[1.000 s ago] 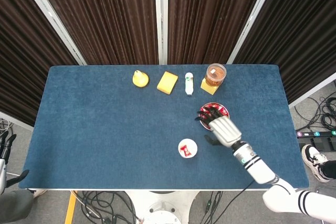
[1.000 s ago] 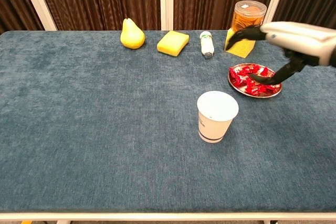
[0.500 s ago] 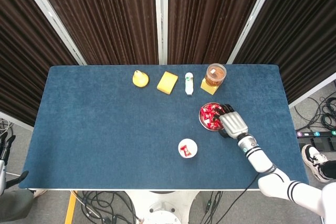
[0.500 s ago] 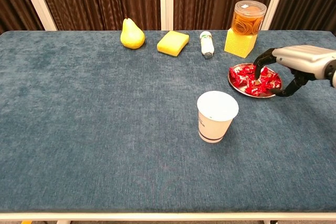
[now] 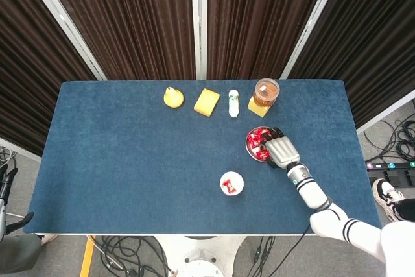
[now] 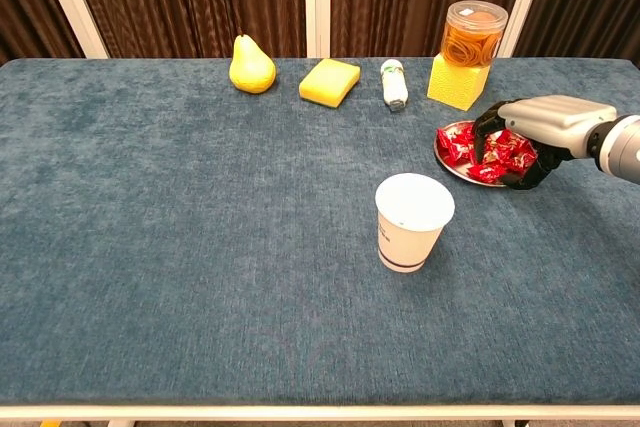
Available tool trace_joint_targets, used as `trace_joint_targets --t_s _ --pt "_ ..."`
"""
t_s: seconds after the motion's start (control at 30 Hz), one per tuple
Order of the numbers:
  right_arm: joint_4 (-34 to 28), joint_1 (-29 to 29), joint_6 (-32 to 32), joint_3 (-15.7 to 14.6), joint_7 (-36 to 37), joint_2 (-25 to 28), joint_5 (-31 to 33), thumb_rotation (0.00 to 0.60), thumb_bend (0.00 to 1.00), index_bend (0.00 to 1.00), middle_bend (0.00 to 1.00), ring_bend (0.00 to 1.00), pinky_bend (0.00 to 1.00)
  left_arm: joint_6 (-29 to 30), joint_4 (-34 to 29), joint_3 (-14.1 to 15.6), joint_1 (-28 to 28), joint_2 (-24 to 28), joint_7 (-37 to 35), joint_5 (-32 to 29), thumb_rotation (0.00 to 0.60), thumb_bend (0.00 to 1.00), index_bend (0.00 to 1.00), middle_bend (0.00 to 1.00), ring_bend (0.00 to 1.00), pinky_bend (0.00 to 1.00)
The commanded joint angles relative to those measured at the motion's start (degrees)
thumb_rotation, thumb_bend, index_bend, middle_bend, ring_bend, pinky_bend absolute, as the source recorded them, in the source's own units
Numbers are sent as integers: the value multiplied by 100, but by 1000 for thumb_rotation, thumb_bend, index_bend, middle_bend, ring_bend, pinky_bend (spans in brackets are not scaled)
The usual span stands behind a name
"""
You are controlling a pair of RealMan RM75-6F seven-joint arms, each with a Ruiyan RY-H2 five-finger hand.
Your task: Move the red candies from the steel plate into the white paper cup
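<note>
Right now the right hand (image 6: 535, 137) is reaching down into the steel plate (image 6: 447, 159), its dark fingers (image 6: 487, 133) curling over the red candies (image 6: 465, 147); whether it is pinching one I cannot tell. The white paper cup (image 6: 413, 222) is standing upright on the blue worktop (image 6: 180, 207) near the plate, one red candy (image 5: 228, 188) lying inside it

Matt blue cloth table (image 6: 180, 247); shiny steel plate (image 6: 447, 162); glossy-wrapped candies (image 6: 462, 145).
</note>
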Motion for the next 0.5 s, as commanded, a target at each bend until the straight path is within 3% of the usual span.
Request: trace_joint_targets --t_s 0.03,0.5 --pt "77 14 -30 14 -8 -56 25 600 327 417 156 0 0 0 -1 -3 -1 1 0 3 600 163 73 43 81 147" --pt "203 -15 65 63 96 -126 -26 600 383 548 215 0 0 0 28 -12 8 -7 -45 1 600 162 73 43 81 147"
